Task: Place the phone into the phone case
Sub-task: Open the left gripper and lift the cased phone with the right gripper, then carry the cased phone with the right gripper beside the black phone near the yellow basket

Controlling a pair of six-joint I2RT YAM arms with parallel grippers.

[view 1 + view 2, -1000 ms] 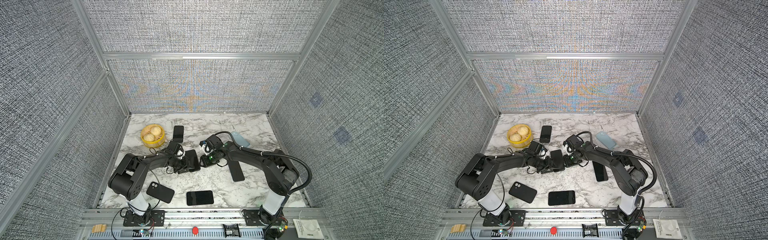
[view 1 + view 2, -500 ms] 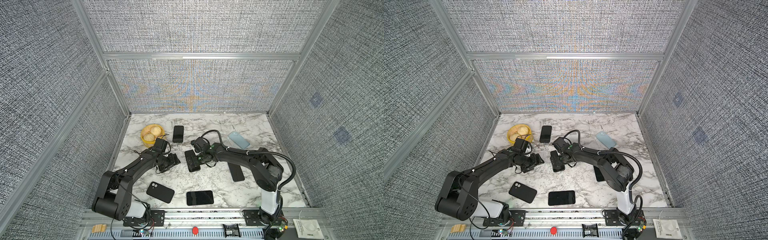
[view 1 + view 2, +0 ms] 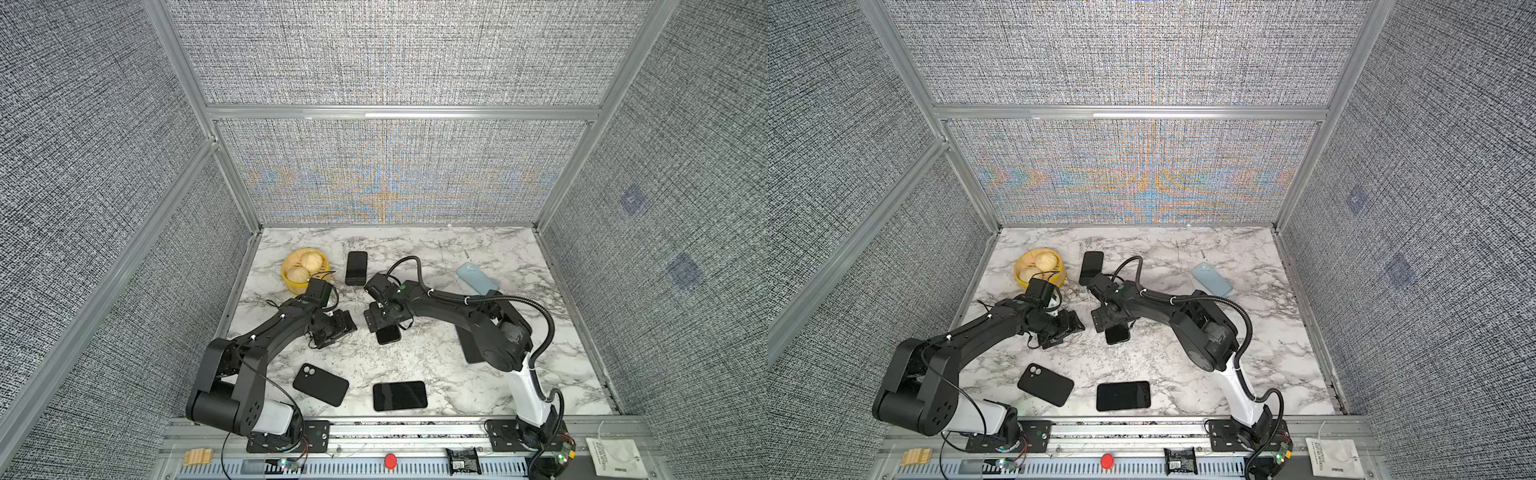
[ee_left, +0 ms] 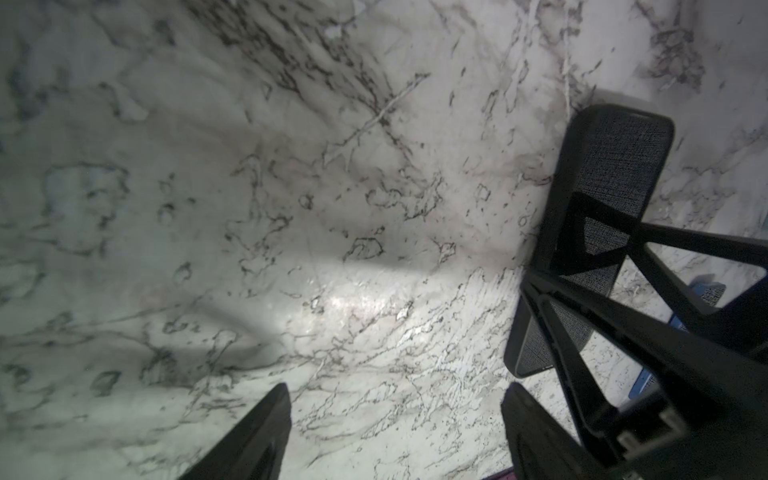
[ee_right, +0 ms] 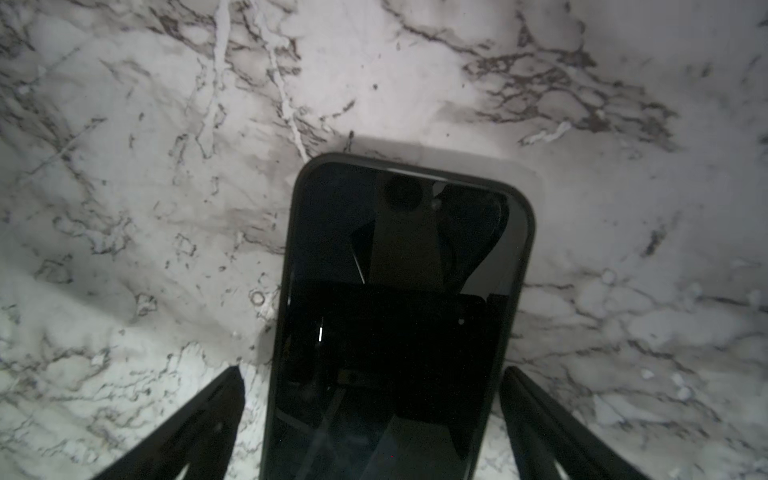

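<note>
**Phone lies flat between spread right fingers**

The phone [image 5: 399, 311] lies screen up near the middle of the table [image 3: 415, 257], with what looks like the black case [image 5: 291, 249] rimming its screen. The right gripper [image 5: 372, 374] hangs low over it, fingers spread, one on each side. The left gripper [image 4: 397, 390], also spread, hovers just beside it over bare marble.
</note>
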